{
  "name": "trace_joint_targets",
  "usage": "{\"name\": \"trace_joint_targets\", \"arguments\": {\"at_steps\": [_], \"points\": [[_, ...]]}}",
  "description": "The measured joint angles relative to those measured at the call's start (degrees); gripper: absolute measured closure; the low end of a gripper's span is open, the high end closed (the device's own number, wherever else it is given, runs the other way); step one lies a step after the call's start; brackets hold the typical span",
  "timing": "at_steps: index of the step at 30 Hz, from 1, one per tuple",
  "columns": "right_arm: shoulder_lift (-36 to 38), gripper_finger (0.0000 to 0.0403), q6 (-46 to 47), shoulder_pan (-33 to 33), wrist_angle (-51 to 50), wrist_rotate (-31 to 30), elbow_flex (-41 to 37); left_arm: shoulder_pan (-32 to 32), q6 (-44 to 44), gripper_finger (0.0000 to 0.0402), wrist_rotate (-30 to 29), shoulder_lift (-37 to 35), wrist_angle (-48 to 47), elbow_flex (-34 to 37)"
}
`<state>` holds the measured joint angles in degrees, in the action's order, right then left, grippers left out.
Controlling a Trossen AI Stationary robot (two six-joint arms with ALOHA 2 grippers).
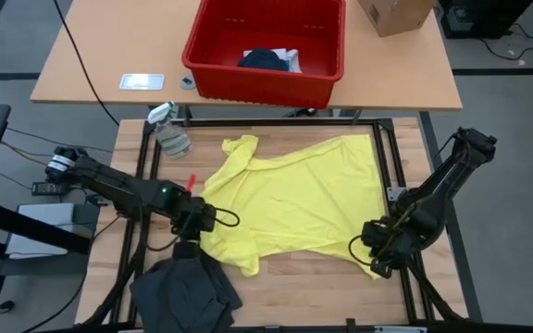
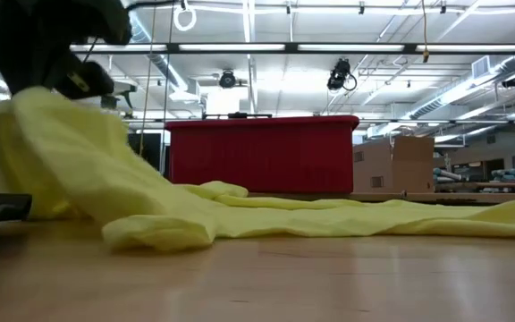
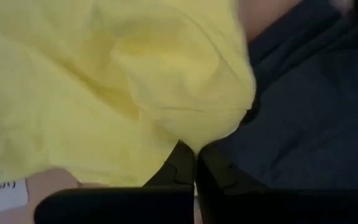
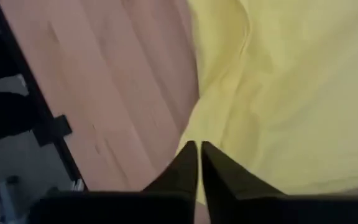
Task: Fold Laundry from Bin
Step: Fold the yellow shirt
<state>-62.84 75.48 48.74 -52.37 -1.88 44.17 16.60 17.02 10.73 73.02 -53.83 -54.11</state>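
Observation:
A bright yellow garment [image 1: 303, 199] lies spread over the wooden table [image 1: 294, 287]. My left gripper [image 1: 198, 222] is shut on its near left part, which rises off the table in the low view [image 2: 43, 134]. My right gripper [image 1: 378, 252] is shut on its near right corner. A dark grey garment [image 1: 188, 287] lies bunched at the table's near left edge, just beside my left gripper [image 3: 194, 163]. The red bin [image 1: 266, 74] stands beyond the table's far edge, with dark and white cloth [image 1: 268, 59] inside. My left gripper pinches a bunched fold of the yellow garment [image 3: 194, 138] between its two fingers, coming steeply from above. That part is lifted, and the cloth drapes slack from it down onto the table [image 2: 159, 228]. My right gripper pinches the yellow garment at its edge by the near right corner [image 4: 209, 132] between its two fingers, coming steeply from above. The cloth runs away from the fingers toward the table's middle.
A clear spray bottle [image 1: 169, 139] lies at the table's far left corner, and a small red thing [image 1: 191, 180] lies by the garment's left side. A brown cardboard box [image 1: 391, 14] sits to the right of the bin. Bare wood shows along the near edge [image 1: 322, 296].

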Motion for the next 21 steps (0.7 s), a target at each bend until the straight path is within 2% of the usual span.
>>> {"name": "trace_joint_targets", "arguments": {"at_steps": [5, 10, 13, 17, 19, 21], "points": [[-2.9, 0.0293, 2.6, 2.5, 14.0, 2.8, -6.2, -1.1, 0.3, 0.0401, -0.2, 0.1, 1.9, 3.7], [-7.9, 0.0206, 3.4, 4.8, 15.3, 2.9, -8.4, -1.1, 0.3, 0.0401, -1.3, 0.1, 2.4, 3.9], [-10.6, 0.0171, 2.1, 5.3, 18.6, 3.4, -9.8, -1.1, 0.3, 0.0401, -1.7, 0.1, 2.2, 4.0], [-15.1, 0.0166, 0.7, 5.3, 25.8, 5.7, -11.5, -1.1, 1.2, 0.0401, -2.1, 0.1, 2.2, 4.0], [-17.0, 0.0178, 0.5, 5.3, 26.6, 6.1, -11.4, -1.1, 2.6, 0.0401, -2.5, 0.1, 2.2, 4.0], [-18.1, 0.0206, 0.5, 5.3, 26.1, 6.3, -11.2, -1.1, 4.0, 0.0401, -2.6, 0.1, 2.6, 4.0]]}}
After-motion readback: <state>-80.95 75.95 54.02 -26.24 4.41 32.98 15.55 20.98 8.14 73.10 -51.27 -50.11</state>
